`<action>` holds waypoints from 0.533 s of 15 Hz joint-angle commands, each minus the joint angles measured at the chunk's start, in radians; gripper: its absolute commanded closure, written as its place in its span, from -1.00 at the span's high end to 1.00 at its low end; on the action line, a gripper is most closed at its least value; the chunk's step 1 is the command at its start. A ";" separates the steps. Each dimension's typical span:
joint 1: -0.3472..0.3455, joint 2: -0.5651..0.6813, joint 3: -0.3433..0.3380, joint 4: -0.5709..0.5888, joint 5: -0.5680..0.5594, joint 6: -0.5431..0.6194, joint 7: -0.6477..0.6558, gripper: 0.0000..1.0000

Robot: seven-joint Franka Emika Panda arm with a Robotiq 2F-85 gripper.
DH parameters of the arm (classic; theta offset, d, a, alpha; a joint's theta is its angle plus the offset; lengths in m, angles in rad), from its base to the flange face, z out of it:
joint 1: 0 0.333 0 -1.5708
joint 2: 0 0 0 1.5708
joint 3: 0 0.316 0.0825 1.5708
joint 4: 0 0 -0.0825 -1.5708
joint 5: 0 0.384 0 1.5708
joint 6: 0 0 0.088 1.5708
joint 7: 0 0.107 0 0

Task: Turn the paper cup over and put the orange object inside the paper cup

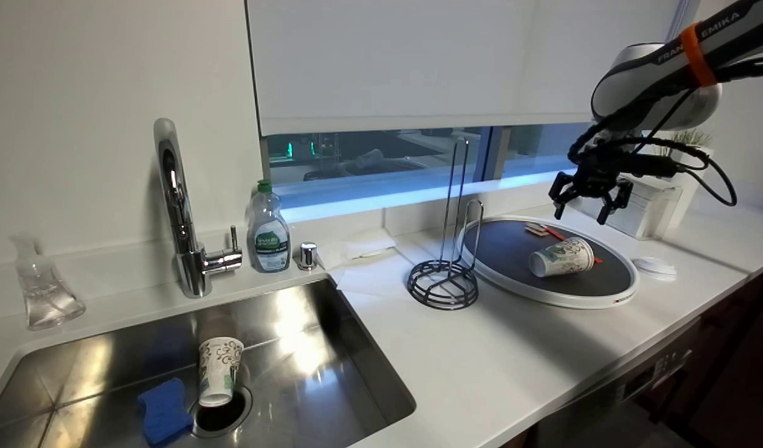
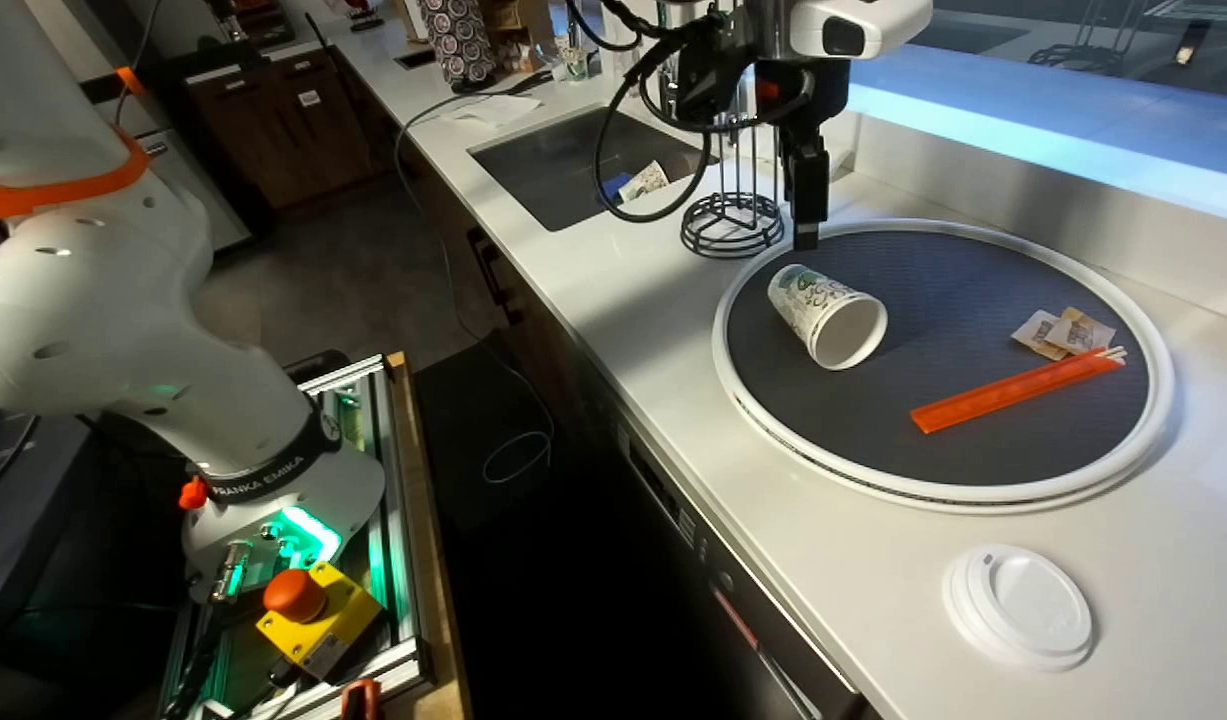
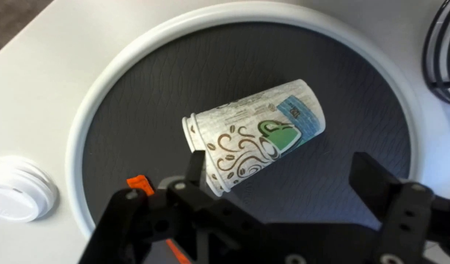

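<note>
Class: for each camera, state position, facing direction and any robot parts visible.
An exterior view: by the sink, facing along the counter to the tray; shows arm and gripper.
An exterior view: by the white lids, looking down across the tray toward the sink; shows base, arm, gripper.
Wrist view: at the arm's end, looking down at the paper cup; shows gripper fingers.
Both exterior views share sink, tray, gripper.
</note>
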 commanded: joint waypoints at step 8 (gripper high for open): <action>-0.120 0.157 -0.011 0.119 0.335 -0.031 -0.498 1.00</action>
